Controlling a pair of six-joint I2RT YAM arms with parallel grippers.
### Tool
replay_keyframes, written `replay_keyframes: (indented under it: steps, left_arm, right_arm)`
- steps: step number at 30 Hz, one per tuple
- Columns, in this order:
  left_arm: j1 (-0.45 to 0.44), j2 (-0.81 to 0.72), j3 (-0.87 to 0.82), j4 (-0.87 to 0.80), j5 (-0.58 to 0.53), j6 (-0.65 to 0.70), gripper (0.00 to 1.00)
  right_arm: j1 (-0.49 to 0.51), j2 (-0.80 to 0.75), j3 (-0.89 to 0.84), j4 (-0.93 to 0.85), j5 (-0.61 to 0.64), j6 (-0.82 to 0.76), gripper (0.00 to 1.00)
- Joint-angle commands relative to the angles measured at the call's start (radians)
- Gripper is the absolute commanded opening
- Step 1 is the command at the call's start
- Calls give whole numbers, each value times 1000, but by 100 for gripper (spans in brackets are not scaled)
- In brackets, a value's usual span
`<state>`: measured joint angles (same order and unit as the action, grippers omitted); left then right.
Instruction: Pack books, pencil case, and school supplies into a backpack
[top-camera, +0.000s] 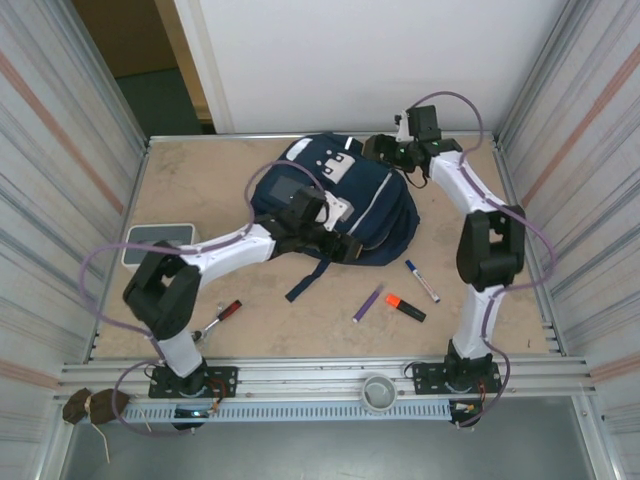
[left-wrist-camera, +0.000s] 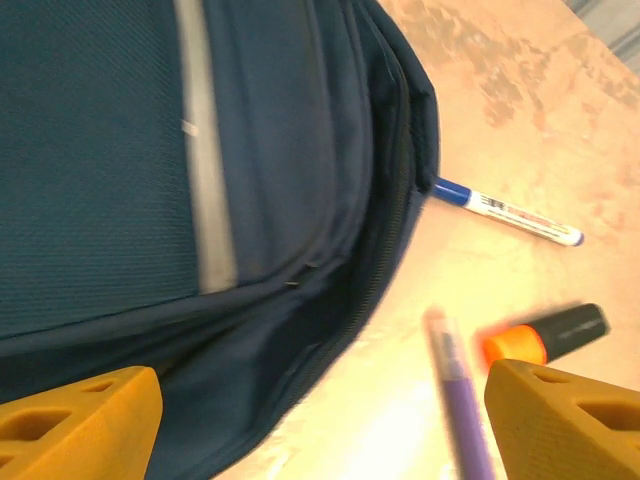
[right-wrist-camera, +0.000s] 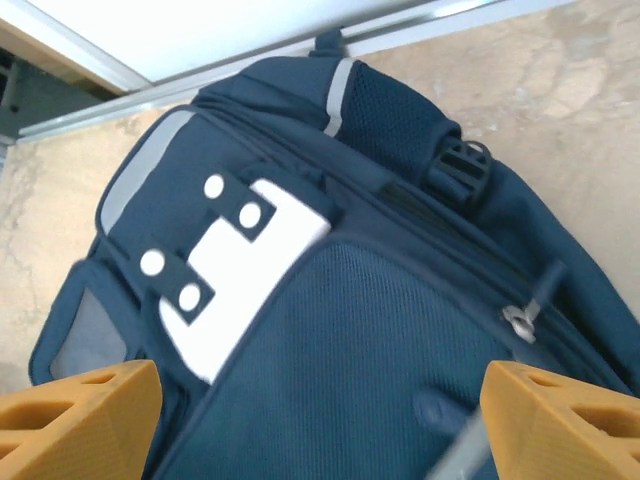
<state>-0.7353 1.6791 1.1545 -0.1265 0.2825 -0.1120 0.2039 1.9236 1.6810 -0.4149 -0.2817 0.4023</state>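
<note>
The navy backpack (top-camera: 340, 200) lies flat at the back middle of the table, with its white patch (right-wrist-camera: 240, 270) and a grey square patch (top-camera: 283, 187) facing up. My left gripper (top-camera: 338, 244) hovers open over the backpack's near edge (left-wrist-camera: 150, 150), jaws wide and empty. My right gripper (top-camera: 386, 150) is open above the backpack's top right corner (right-wrist-camera: 380, 340), near a zipper pull (right-wrist-camera: 520, 318). A purple pen (top-camera: 367, 302), an orange highlighter (top-camera: 405, 307) and a white marker (top-camera: 422, 281) lie on the table in front of the backpack. The books are out of view.
A flat grey rectangular case with a pale rim (top-camera: 157, 243), perhaps the pencil case, lies at the left. A red-handled metal tool (top-camera: 222, 315) lies near the left arm. A tape roll (top-camera: 380, 392) sits on the front rail. Ribbed metal walls close both sides.
</note>
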Motion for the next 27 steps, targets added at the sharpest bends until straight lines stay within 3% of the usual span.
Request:
replay_keyframes:
  steps: [1, 9, 16, 27]
  left_arm:
    - [38, -118, -74, 23, -186, 258, 84]
    - [166, -127, -157, 90, -273, 791, 83]
    - [210, 43, -92, 52, -331, 1183, 84]
    - [226, 190, 24, 31, -298, 1311, 79]
  right_arm:
    - [35, -118, -128, -37, 35, -58, 80]
    - [68, -285, -489, 73, -90, 18, 72]
    - [4, -227, -590, 128, -85, 33, 57]
    - [-31, -8, -359, 96, 4, -36, 42]
